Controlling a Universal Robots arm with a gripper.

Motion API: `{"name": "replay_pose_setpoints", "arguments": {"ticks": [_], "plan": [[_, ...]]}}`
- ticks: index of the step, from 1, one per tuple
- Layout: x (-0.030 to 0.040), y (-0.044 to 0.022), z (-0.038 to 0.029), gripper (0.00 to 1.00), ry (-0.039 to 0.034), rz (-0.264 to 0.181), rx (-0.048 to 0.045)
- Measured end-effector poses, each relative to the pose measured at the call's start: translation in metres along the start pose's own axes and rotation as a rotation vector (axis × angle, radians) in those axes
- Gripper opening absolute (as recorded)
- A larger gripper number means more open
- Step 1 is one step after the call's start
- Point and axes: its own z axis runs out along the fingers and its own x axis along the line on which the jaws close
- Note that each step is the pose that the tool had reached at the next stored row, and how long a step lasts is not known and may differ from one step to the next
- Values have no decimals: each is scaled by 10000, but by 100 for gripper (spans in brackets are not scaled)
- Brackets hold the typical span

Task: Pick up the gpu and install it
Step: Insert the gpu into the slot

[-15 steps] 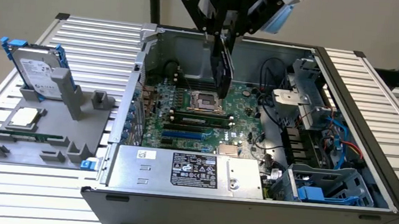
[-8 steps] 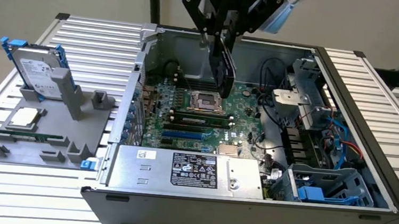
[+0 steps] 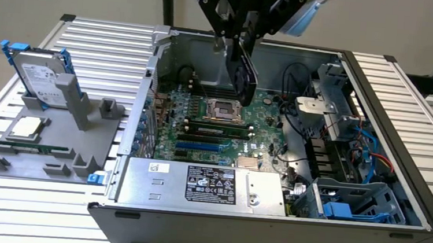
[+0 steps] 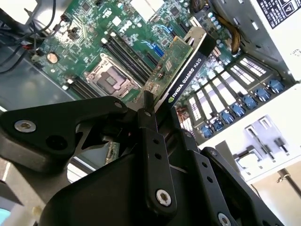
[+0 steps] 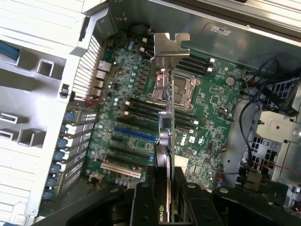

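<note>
tool (image 4: 148, 106): one, clamped on the gpu.
gpu (image 3: 245, 71): one, hanging over the motherboard (image 3: 224, 131), unseated.
case (image 3: 270, 233): one, lid off, on the desk (image 3: 402, 78).
hard drive (image 3: 40, 78): one, standing in the grey holder (image 3: 51, 155) beside the case.

There is one computer case (image 3: 388, 112) lying open on one metal table (image 3: 91, 36). Inside it there is one green board (image 3: 199, 137). The board has one square chip socket (image 3: 221, 109), one long blue slot (image 5: 134, 136) and one long white slot (image 5: 120, 169). One silver power box (image 3: 196, 184) sits in the case too.

There is one gripper (image 3: 242, 48) and one gpu (image 3: 245, 74).

Beside the case there is one gray holder (image 3: 60, 144). On it there are three things: one hard drive (image 3: 38, 78) with two blue rails, one square chip (image 3: 29, 127), and one thin memory stick (image 3: 33, 147).
</note>
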Motion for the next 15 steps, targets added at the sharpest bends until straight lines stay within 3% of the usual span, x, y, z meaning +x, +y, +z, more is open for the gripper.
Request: {"name": "replay_pose_setpoints", "arguments": {"ticks": [15], "plan": [[0,0,0,0,27,-519,-20]]}}
